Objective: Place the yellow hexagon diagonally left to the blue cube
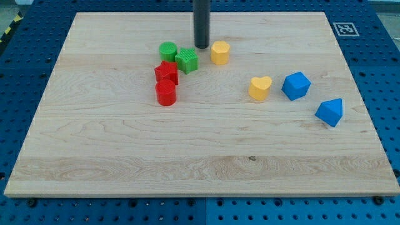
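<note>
- No gripper is fitted, so there is nothing to open, close or hold; the arm ends in a dark rod descending from the far edge of the view, and my tip (202,47) rests on the counter (187,162) just left of the yellow hexagon (219,52), with a narrow gap visible between them, and just beyond the green star-like block.
- Nearest blocks: the blue block (330,112) of wedge-like shape lies at the right, well apart from the left cluster.
- The red cylinder (165,93) stands at the near end of the left cluster, touching the red star-like block (166,72) just beyond it.
- The yellow heart (260,88) lies right of centre, just left of the blue cube (295,85), with a small gap between the two.
- The green star-like block (187,60) sits right of and slightly beyond the red star-like block, apparently in contact with the green cylinder (167,50) on its far left.
- The yellow hexagon, the task's block, lies farthest among the yellow pieces, far and to the left of the blue cube, with the yellow heart between them on the diagonal.
- The counter is a pale wooden board resting on a blue perforated base (25,50).
</note>
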### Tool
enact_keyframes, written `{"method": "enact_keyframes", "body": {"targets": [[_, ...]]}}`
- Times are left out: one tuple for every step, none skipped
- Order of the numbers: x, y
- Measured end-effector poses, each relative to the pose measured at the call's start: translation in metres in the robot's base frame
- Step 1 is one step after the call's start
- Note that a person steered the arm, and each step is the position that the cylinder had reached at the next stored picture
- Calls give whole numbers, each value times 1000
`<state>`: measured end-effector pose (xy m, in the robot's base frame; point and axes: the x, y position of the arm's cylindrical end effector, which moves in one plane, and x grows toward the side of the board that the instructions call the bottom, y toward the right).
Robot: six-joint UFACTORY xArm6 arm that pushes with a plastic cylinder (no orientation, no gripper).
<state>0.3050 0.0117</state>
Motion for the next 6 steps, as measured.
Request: {"method": "enact_keyframes", "body": {"targets": [[25,18],[47,18],[51,-6],[53,-29],[58,-19],[61,20]]}}
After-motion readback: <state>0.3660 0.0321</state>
